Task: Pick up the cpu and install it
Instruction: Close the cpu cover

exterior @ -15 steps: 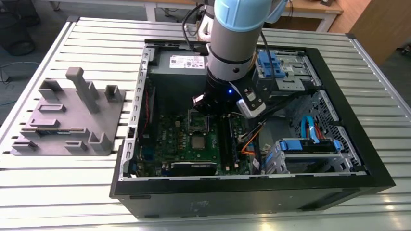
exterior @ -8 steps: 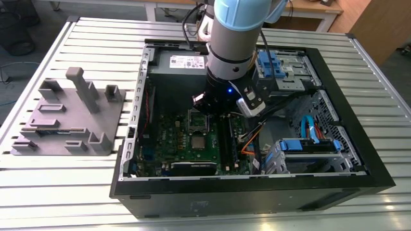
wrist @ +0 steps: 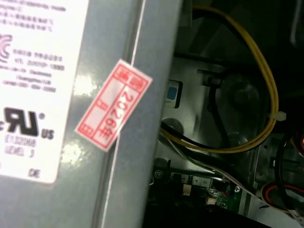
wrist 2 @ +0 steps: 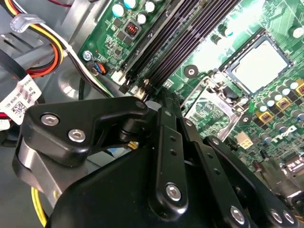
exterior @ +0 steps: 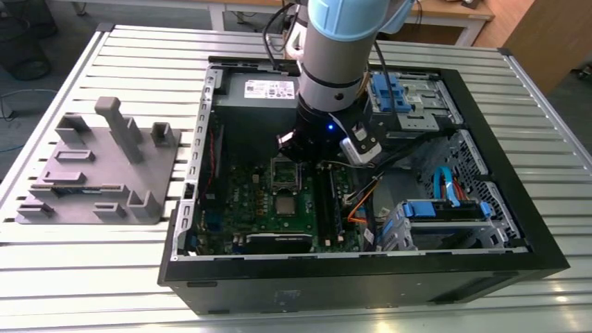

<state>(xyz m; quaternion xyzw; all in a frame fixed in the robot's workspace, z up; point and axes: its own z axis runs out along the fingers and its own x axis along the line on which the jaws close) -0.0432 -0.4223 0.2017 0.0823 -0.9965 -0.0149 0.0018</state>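
The fingers [wrist 2: 167, 126] appear drawn together on nothing, and the gripper [exterior: 303, 148] hangs low over the motherboard [exterior: 245, 201]. From the exterior view's left, a grey moulded fixture [exterior: 97, 170], likely for staging parts, sits on the slatted metal table [exterior: 138, 62]. Next is the open computer case [exterior: 370, 281], laid flat for access. The cpu [exterior: 285, 204] lies in its socket, near the gripper. Wooden furniture [exterior: 545, 35] stands behind.

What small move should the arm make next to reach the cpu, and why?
Probably slide the gripper across the motherboard until it hangs over the cpu. In the exterior view it hangs beside the cpu, not above it, and the cpu lies uncovered.
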